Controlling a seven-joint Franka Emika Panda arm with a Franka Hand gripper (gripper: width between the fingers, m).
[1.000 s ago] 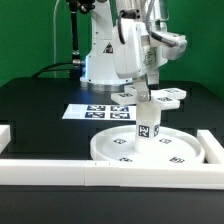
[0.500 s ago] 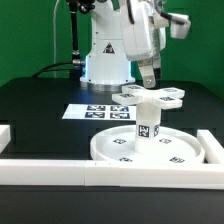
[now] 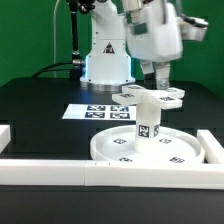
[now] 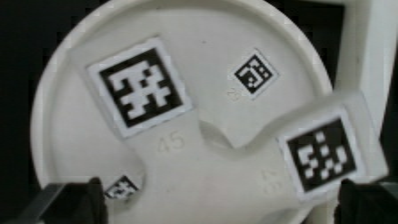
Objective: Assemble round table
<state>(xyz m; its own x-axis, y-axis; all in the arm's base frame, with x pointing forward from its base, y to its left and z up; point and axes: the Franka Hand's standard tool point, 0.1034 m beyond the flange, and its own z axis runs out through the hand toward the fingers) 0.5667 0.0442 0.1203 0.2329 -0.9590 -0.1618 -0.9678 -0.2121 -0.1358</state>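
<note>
Going for the base (image 3: pixel 163 96) looks like the next job: it sits on top of the leg, which stands upright on the disc (image 3: pixel 150 148). Gripper (image 3: pixel 161 76) hovers above the base, empty; the jaws are wide open. I'd center over one lobe before dropping.

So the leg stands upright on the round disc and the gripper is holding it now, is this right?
Not quite. The leg does stand upright on the round disc, but the gripper is not holding it: the exterior view shows it raised above, apart from the leg.
</note>
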